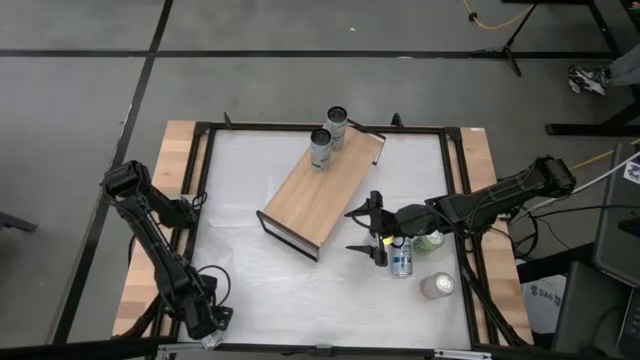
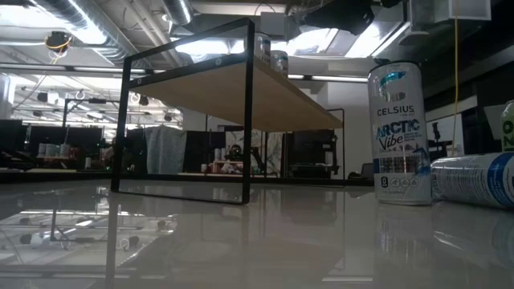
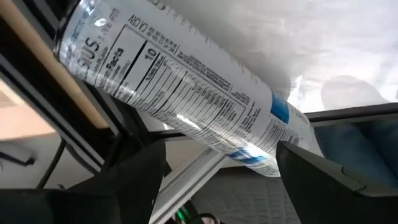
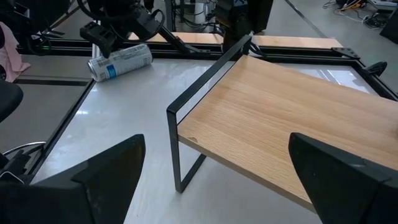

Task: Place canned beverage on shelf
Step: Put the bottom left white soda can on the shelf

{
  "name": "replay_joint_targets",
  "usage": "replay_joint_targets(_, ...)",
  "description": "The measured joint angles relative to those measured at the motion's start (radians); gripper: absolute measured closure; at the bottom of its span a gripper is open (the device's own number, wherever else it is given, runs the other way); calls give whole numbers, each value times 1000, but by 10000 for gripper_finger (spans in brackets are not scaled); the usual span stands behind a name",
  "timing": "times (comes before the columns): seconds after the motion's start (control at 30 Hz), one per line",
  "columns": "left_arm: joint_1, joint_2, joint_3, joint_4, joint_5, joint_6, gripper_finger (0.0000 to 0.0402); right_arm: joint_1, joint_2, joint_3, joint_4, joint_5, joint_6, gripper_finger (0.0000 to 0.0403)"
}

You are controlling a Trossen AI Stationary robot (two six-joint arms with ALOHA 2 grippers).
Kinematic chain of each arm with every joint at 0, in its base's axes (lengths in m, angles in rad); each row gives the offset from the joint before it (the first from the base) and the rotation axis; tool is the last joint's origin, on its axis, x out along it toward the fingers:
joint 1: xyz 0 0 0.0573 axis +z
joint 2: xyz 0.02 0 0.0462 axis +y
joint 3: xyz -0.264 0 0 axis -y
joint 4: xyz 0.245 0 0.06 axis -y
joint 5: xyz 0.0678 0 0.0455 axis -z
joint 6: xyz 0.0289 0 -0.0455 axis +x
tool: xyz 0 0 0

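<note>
The shelf (image 1: 325, 190), a light-wood board on black frame ends, stands slantwise mid-table, with two cans (image 1: 321, 148) (image 1: 337, 125) upright on its far end. At the table's near left corner a white canned beverage (image 4: 121, 61) lies on its side. My left gripper (image 3: 221, 155) hangs open right over it, slanting down. My right gripper (image 1: 362, 232) hovers open just right of the shelf, facing the board (image 4: 280, 118), nothing between its fingers. My left gripper stands open over the lying can (image 3: 186, 93), which runs slantwise past both fingers. One fingertip (image 3: 286, 152) shows against the can's end; whether it touches, I cannot tell.
Right of the shelf stand a white-and-blue can (image 1: 402, 262) and a green can (image 1: 430, 240). A third can (image 1: 437, 287) lies nearer the front edge. A black frame (image 1: 200, 200) borders the white tabletop.
</note>
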Motion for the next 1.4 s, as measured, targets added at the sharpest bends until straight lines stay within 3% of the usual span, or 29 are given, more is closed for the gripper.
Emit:
replay_joint_targets(0.17,-10,0,0,1,-40,16,103,0,0,0,0,0,0,17)
replay_joint_targets(0.5,-15,0,2,11,24,-32,103,0,0,0,0,0,0,17)
replay_joint_targets(0.97,-5,28,2,1,10,-21,103,0,0,0,0,0,-1,17)
replay_joint_targets(1.4,17,60,3,3,-127,-3,103,0,0,0,0,0,-3,17)
